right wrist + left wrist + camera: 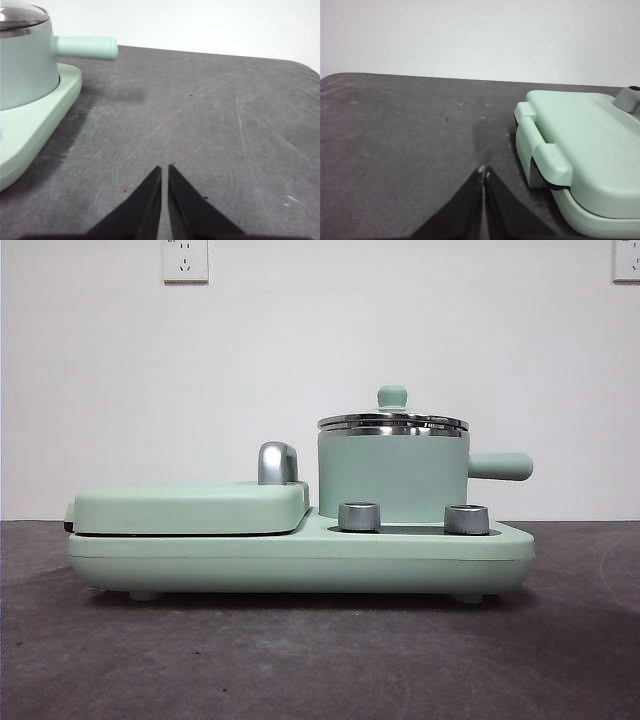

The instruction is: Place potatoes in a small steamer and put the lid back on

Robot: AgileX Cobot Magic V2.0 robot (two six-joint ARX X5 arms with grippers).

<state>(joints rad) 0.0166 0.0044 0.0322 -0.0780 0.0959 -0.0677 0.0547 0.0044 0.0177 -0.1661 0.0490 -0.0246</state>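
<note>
Left gripper (484,172): fingers (470,200) pressed together, holding nothing, low over bare table (395,130). Closed grill plate (585,145) sat off to one side of those fingers, slightly ahead, not touching. Right gripper (165,169): fingers (185,205) nearly together, thin slit between, also empty over the table. Ahead and off to the side of them stood the small steamer (22,65) on the mint-green base (30,125), its handle (85,47) pointing out over the table. Front view: two steel dials (359,516) nearest, steamer behind them, the lid (392,422) seated on its rim. Potatoes not visible in any view. White wall with sockets (185,260) at the back.
</note>
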